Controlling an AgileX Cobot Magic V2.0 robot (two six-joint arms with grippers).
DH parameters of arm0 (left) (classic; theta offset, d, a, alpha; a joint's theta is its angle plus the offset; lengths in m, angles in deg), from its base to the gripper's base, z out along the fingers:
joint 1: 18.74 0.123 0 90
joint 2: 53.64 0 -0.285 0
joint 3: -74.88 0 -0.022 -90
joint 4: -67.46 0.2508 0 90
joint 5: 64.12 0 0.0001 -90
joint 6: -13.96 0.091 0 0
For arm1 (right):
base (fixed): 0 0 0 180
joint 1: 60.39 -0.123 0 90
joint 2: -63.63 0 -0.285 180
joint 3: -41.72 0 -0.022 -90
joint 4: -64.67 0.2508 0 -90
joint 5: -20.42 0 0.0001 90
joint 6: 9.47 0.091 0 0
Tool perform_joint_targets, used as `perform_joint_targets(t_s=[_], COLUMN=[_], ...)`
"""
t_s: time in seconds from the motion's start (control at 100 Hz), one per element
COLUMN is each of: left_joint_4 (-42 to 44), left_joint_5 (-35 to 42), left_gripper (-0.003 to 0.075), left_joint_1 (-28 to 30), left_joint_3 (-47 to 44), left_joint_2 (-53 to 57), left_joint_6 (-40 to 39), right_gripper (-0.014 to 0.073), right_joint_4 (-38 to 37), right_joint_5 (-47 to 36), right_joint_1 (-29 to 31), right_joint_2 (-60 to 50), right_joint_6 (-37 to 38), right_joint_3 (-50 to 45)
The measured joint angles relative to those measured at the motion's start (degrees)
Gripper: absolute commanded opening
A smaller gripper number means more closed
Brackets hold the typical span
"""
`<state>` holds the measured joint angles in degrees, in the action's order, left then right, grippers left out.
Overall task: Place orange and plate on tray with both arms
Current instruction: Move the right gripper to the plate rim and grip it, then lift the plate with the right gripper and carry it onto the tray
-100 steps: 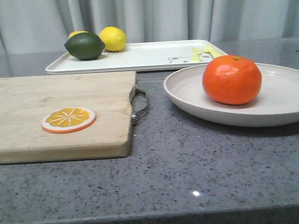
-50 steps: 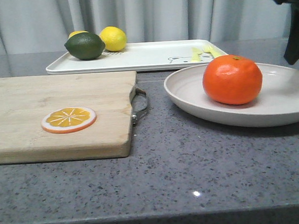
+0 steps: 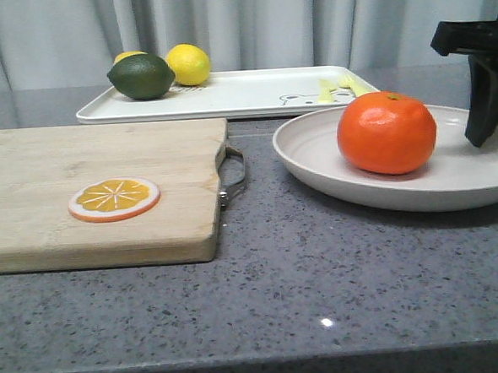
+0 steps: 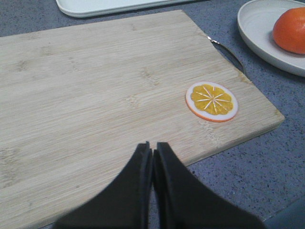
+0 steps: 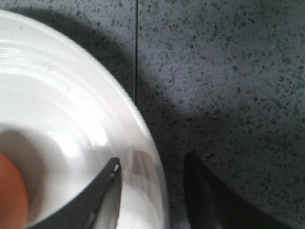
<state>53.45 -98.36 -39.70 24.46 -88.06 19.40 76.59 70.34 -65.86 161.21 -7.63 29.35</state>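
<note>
Front view shows the orange (image 3: 387,133) sitting inside the plate (image 3: 332,169), and the plate stands on the grey table, near the tray (image 3: 243,94) but not on it. At the plate's right rim the right gripper (image 5: 152,176) has its fingers spread, one inside the rim and one outside. Beside the plate, over the cutting board (image 4: 95,95), the left gripper (image 4: 152,152) is pressed closed and holds nothing.
</note>
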Motion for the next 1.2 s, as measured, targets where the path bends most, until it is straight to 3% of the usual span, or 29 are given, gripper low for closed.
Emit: perform_joint_targets(t_s=[0.17, 0.31, 0.59, 0.81, 1.2], left_joint_4=[0.0, 0.0, 0.0, -1.8, -2.8], left_joint_5=[0.0, 0.2, 0.5, 1.7, 4.3], left_gripper=[-0.0019, -0.0019, -0.0019, -0.0019, -0.0019], left_joint_1=[0.0, 0.0, 0.0, 0.0, 0.0], left_joint_3=[0.0, 0.0, 0.0, 0.0, 0.0], left_joint_2=[0.0, 0.0, 0.0, 0.0, 0.0], left_joint_6=[0.0, 0.0, 0.0, 0.0, 0.0], right_gripper=[0.0025, -0.0071, -0.0066, -0.0066, -0.0066], right_joint_4=[0.0, 0.5, 1.6, 7.1, 11.2], right_joint_5=[0.9, 1.3, 1.5, 4.3, 7.7], right_joint_1=[0.0, 0.0, 0.0, 2.6, 3.5], right_joint_2=[0.0, 0.0, 0.0, -0.1, 4.3], right_joint_6=[0.0, 0.0, 0.0, -1.8, -5.5], right_joint_3=[0.1, 0.5, 0.5, 2.1, 16.8])
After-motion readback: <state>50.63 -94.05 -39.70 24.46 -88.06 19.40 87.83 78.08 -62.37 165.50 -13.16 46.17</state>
